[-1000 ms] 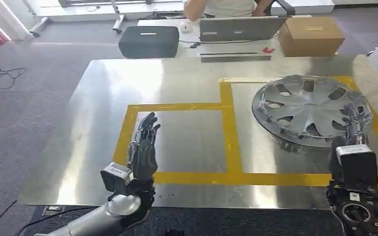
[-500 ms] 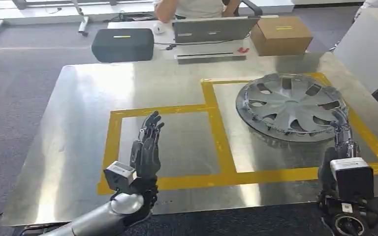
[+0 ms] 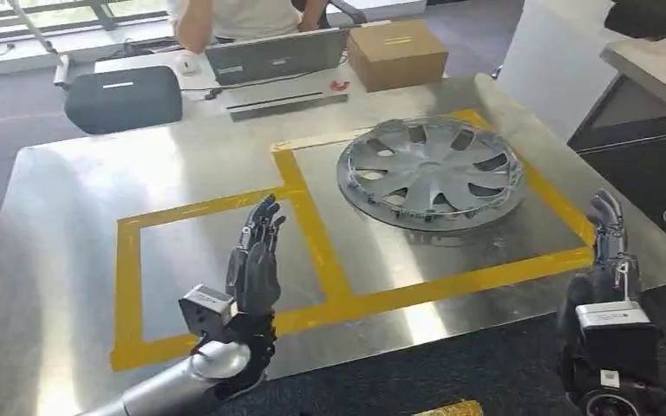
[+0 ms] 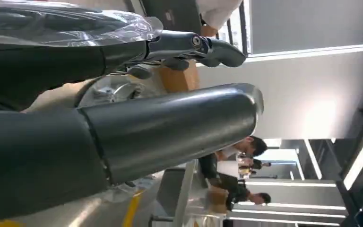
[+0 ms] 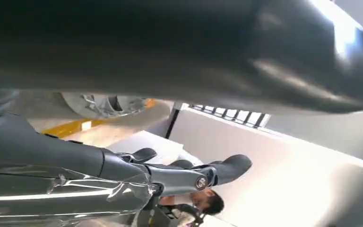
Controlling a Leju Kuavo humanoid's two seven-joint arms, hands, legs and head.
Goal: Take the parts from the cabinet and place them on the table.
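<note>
One hubcap (image 3: 429,172) on table (image 3: 69,199) | apart from both hands' fingers (image 3: 258,227)

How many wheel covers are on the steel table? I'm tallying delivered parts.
1. A silver wheel cover lies flat on the steel table, inside the right-hand yellow-taped box, ahead of the right hand. Both hands hold nothing. None seems hidden.

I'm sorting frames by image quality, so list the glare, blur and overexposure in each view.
Head view: sharp overall, with bright window glare smeared across the steel table, strongest on its left half; the hubcap stays readable. Left wrist view: the left hand is close and soft, and the background ceiling lights are blown out. Right wrist view: the right hand looms dark and blurred, with a washed-out bright wall behind it.
</note>
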